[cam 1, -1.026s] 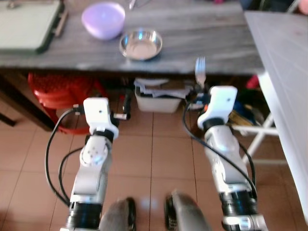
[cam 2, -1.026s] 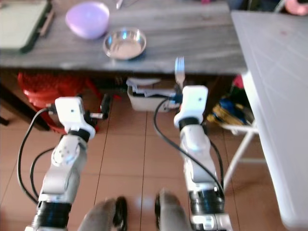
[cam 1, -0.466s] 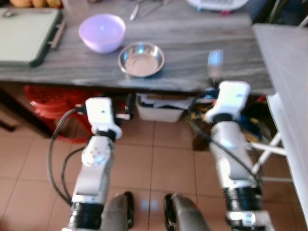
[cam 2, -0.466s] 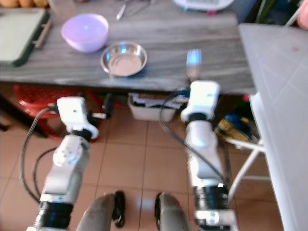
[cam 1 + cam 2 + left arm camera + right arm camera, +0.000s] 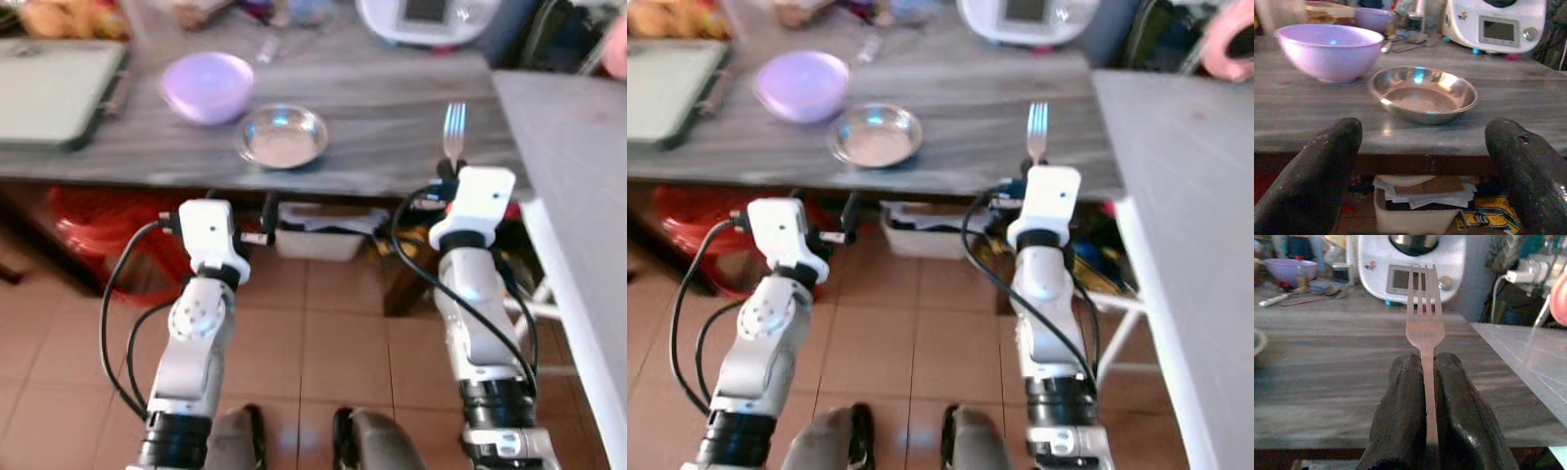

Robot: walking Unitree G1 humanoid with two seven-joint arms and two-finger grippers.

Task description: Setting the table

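The right claw [image 5: 1425, 382] pinches a fork [image 5: 1423, 328] above the grey worktop [image 5: 382, 108]. The left claw [image 5: 1425, 166] is spread, facing a steel bowl [image 5: 1422, 93] beside a purple bowl [image 5: 1330, 49].

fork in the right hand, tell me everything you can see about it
The fork is plain silvery metal with four straight tines and a slim flat handle. The right hand is shut on that handle, one black finger on each side, so the tines stick out past the fingertips, pointing forward over the near edge of the grey wood-grain table. It looks clean and unbent. Only the fingers touch it; it is held above the table, not resting on it.
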